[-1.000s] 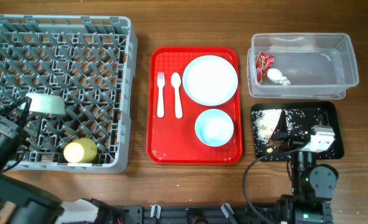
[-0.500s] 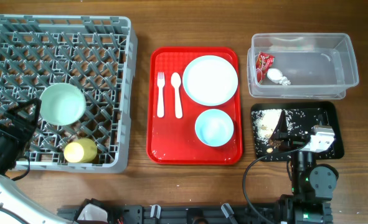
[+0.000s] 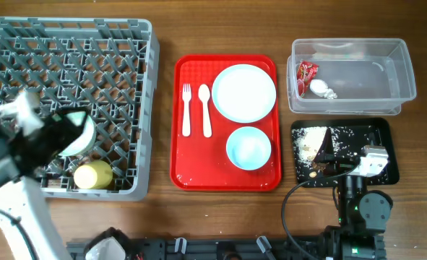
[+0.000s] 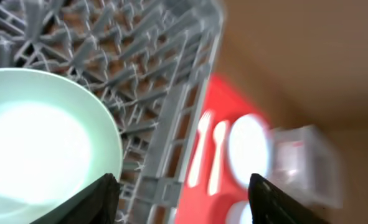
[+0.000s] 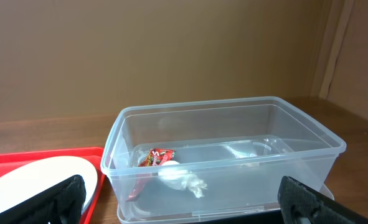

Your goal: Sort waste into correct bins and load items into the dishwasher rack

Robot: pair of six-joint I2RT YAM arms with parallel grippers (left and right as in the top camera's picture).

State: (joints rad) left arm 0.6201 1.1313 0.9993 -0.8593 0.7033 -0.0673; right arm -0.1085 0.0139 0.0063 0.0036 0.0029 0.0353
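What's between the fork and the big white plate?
The white spoon, lying on the red tray beside the fork, short of the plate. The overhead view shows it.

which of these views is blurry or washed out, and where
Left wrist view: smeared all over, the fork, spoon and white plate are streaks, and the pale green bowl is blown out white in the middle. Overhead: sharp except the left arm, which is blurred. Right wrist: crisp, red wrapper clear through the clear tub.
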